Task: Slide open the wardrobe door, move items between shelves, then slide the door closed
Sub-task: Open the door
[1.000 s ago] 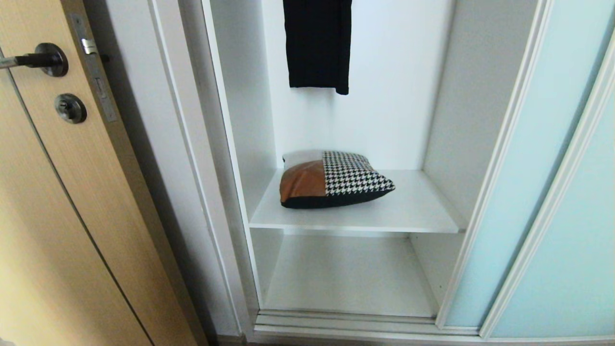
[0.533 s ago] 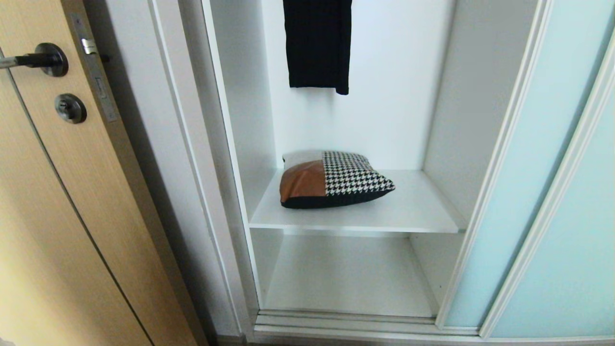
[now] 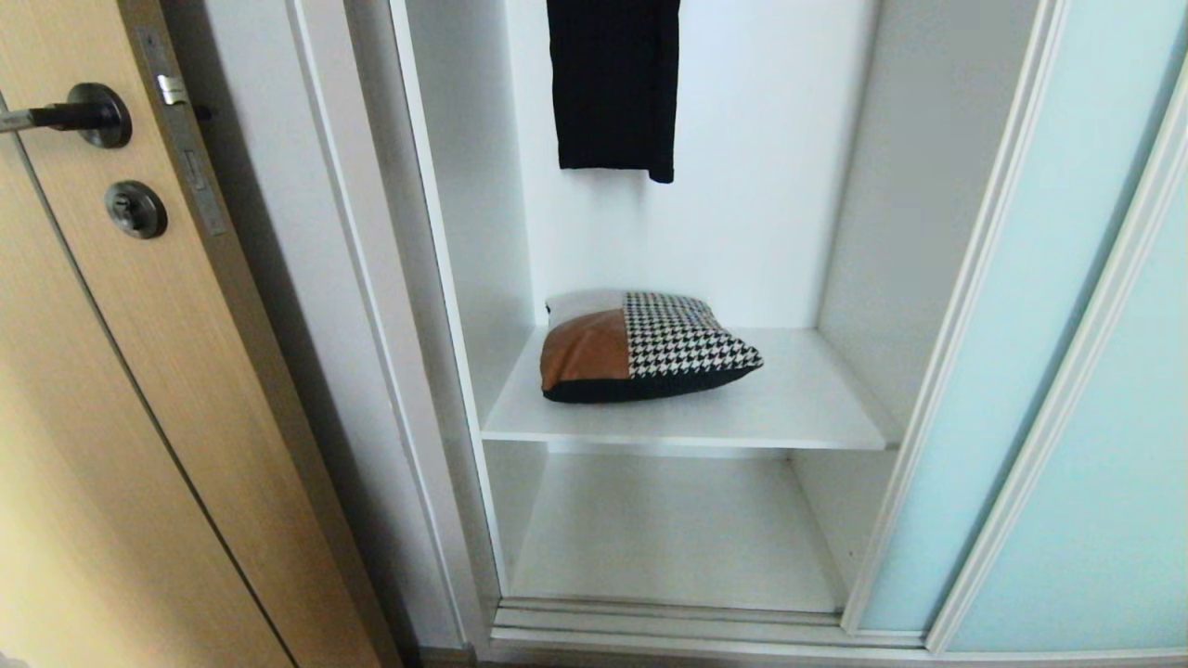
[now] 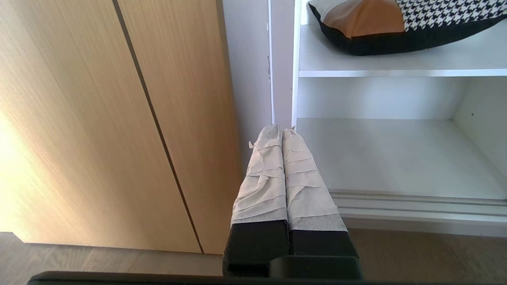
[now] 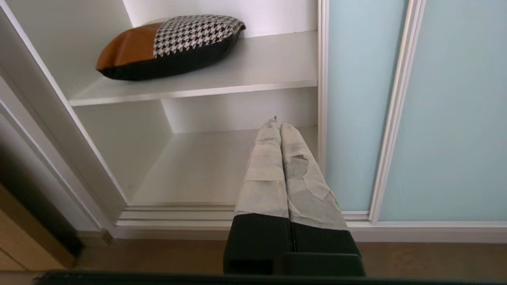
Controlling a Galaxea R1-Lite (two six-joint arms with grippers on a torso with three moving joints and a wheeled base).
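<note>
The sliding door (image 3: pixel 1012 353) stands open, and the cushion (image 3: pixel 640 348) lies on the upper shelf (image 3: pixel 798 408) above the bare lower shelf (image 3: pixel 668 529). The left gripper (image 4: pixel 282 130) and the right gripper (image 5: pixel 276 124) are pinched closed and empty, outside the wardrobe. Judging by this, moving the cushion and closing the door remain.

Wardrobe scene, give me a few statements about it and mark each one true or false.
1. The cushion lies on the upper shelf. True.
2. The lower shelf holds a second cushion. False: nothing shows on it.
3. The sliding door is pushed aside to the right, leaving the shelves exposed. True.
4. The left gripper grips the cushion. False: its fingers are shut on nothing, low in front of the wardrobe.
5. A black garment hangs above the cushion. True.
6. The right gripper has its fingers wide open. False: they are pressed together.
</note>
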